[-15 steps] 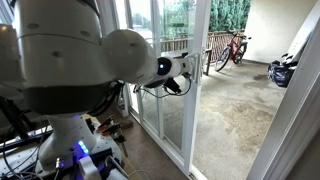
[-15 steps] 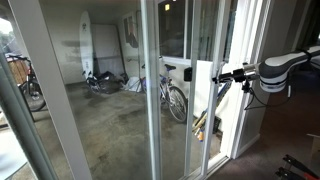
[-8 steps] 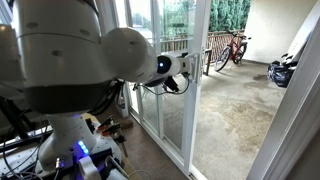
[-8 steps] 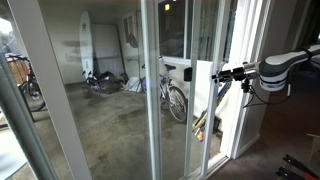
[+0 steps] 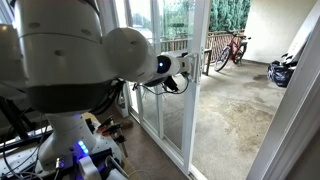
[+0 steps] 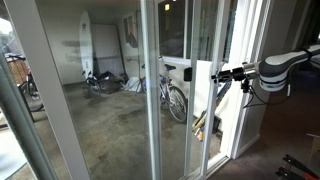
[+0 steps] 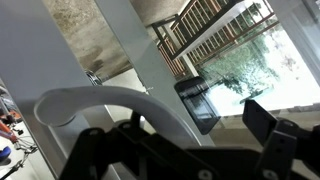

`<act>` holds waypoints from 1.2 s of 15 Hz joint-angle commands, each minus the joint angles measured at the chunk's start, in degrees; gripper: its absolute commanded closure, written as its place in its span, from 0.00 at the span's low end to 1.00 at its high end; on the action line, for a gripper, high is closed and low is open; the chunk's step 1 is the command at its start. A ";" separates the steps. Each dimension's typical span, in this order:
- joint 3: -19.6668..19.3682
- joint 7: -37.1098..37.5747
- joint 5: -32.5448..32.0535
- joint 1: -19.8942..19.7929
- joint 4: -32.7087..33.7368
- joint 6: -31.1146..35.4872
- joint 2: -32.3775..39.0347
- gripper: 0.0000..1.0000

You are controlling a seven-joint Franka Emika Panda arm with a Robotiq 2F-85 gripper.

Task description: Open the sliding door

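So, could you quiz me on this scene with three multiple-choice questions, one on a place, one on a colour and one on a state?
1. Where is the gripper?
A. Low, near the floor
B. By the handle of the sliding door
C. Up at the ceiling

2. What colour is the handle?
A. White
B. Black
C. Red

3. How is the red bicycle outside placed?
A. Lying flat
B. Hanging on a wall
C. Standing upright by the railing

Answers:
1 B, as the wrist view shows the handle close in front of the gripper.
2 A, as the loop looks white there.
3 C, as both wheels are on the ground.
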 commanded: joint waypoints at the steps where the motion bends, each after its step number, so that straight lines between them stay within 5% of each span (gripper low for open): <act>1: 0.48 2.58 1.65 0.46 -7.77 -0.20 1.20 0.00; 18: 0.71 1.49 0.84 5.07 -6.00 -0.18 0.87 0.00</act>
